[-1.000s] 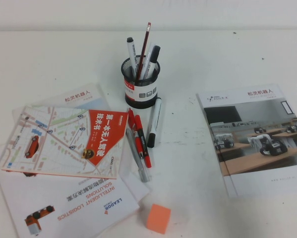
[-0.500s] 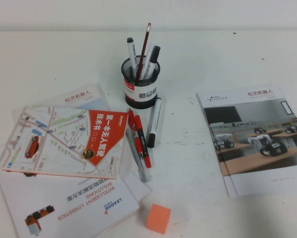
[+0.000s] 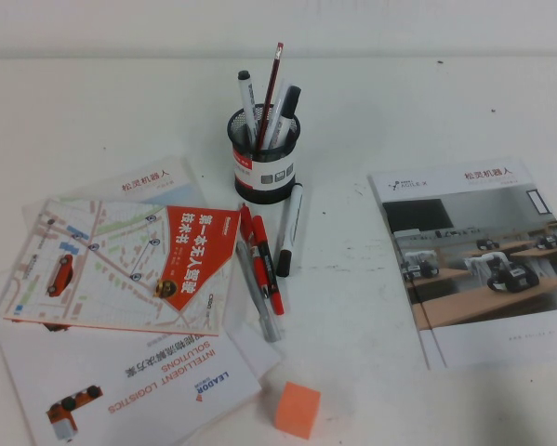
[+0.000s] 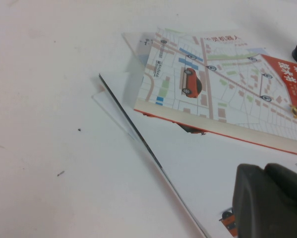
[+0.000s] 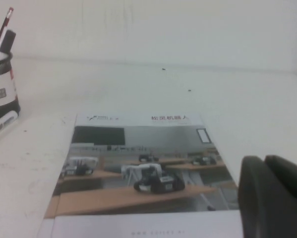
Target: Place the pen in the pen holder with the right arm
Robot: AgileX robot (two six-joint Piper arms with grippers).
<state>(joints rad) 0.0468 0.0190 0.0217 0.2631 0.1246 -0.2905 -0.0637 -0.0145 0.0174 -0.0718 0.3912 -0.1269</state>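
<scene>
Pen: the thin dark red pencil (image 3: 272, 85) stands tilted in the pen holder, light end up, rising above the other contents. It also shows at the edge of the right wrist view (image 5: 2, 33).
Pen holder: black wire-mesh cup (image 3: 263, 158) with a white label band, upright on the white surface (image 3: 399, 102), toward the far middle.
Holder contents: two markers with black caps, one leaning left (image 3: 247, 98), one leaning right (image 3: 285, 111).
Task state: judged done, since the pencil already rests inside the cup.
Handling: the pencil looks light, stiff and slim; it should roll easily if laid flat. Any regrasp is best taken on the exposed upper shaft, clear of the mesh rim, with gentle pressure.
Beside the holder: a grey marker with black cap (image 3: 290, 228) lies just in front of the cup; two thick red pens (image 3: 259, 255) lie just beside it on the left.
Left of the pens: a map booklet (image 3: 120, 265) rests on a white logistics brochure (image 3: 129, 381).
Near edge: an orange block (image 3: 297, 409) sits apart from the pens.
Right side: a robot brochure (image 3: 478, 260) lies flat, well apart from the holder.
Right gripper (image 5: 274, 198): out of the high view; hangs near the robot brochure. Jaws: closed.
Left gripper (image 4: 269, 201): out of the high view; hangs over the logistics brochure. Jaws: closed.
</scene>
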